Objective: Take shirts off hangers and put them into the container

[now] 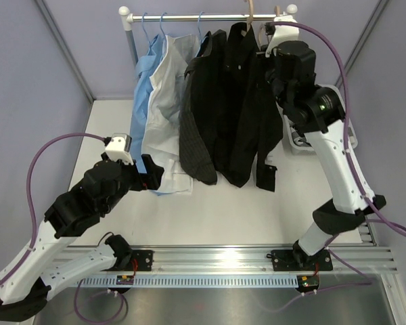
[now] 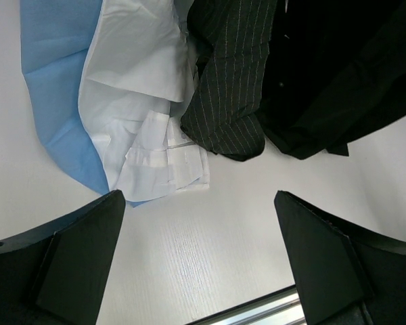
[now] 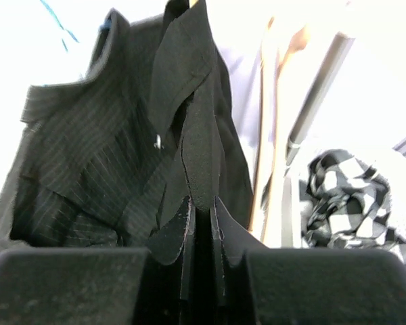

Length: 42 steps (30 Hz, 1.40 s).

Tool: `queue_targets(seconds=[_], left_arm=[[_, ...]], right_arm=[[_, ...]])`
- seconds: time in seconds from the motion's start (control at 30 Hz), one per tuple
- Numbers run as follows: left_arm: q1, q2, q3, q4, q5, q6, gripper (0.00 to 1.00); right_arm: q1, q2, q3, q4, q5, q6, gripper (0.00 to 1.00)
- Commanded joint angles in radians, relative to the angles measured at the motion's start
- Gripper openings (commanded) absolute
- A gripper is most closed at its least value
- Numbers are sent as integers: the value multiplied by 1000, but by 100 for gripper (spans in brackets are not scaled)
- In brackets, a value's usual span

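I am pinching the front edge of the plain black shirt [image 3: 189,135] with the right gripper [image 3: 201,211] while the shirt is hanging from the rail [image 1: 189,16]. My left gripper [image 2: 197,203] is hovering wide open over the table [image 2: 210,264], and the checked shirt [image 3: 345,196] is lying in the container [image 1: 294,145].

black shirt [image 1: 247,101]: on hanger [image 1: 249,12] (three more beside) | checked shirt [image 3: 348,196]: crumpled in container [image 1: 296,145]

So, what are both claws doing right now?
Left gripper: open, holding nothing.
Right gripper: shut on the black shirt's front edge.
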Motion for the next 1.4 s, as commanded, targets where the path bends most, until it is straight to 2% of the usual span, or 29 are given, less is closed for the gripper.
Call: queue_targets(seconds=[0.0,0.1,0.27,0.5,0.7,0.87,1.0,1.2,1.37], left_arm=[[5,-1,17,43,-11,5,99],[4,8,23,43,-16,12,99],[4,30,43,44,-7,26,99],[5,79,109,72,52,86,99],[4,200,276,136,168,156,99],[4,347,472,142,217,221,99],[4,398,571,150,211,241,99],[4,390,640,159,168,267,99],[4,294,611,158,92,279,99]], right_arm=[[-4,-137,-54,167,-36,-72,0],[-5,-201,-120,206,-60,-79,0],[-4,-240,-142,136,-120,-47,0],[-4,-434,-393,87,-293,5,0],[-4,-643,-525,20,-404,-10,0],[-4,-723,-478,-26,-537,-10,0],[-4,-746,-392,-77,-634,-21,0],[-4,-740,-296,-56,-795,-16,0],[-4,-699,-256,-62,-927,-6,0]])
